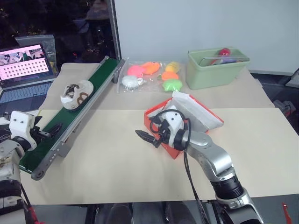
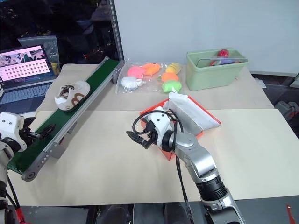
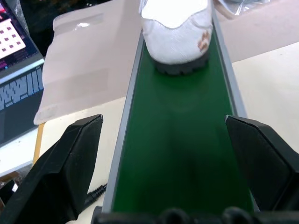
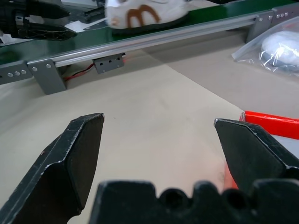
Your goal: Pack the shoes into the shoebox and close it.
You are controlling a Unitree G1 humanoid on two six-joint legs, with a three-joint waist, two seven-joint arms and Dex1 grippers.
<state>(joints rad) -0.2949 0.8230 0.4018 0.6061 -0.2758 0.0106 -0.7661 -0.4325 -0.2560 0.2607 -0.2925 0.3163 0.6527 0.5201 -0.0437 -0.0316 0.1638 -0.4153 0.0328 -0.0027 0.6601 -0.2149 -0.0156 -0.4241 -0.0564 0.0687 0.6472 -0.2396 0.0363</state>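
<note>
My left fingers (image 3: 51,172) stood wide over the green conveyor (image 1: 70,123), empty; my right fingers (image 4: 84,154) gaped beside the shoebox (image 1: 161,135) at centre frame. The shoe (image 1: 76,94), upper left, might have slipped off the belt's edge under a crooked grab. The table (image 1: 107,163) was beige; a laptop (image 1: 23,70) glowed far left.
</note>
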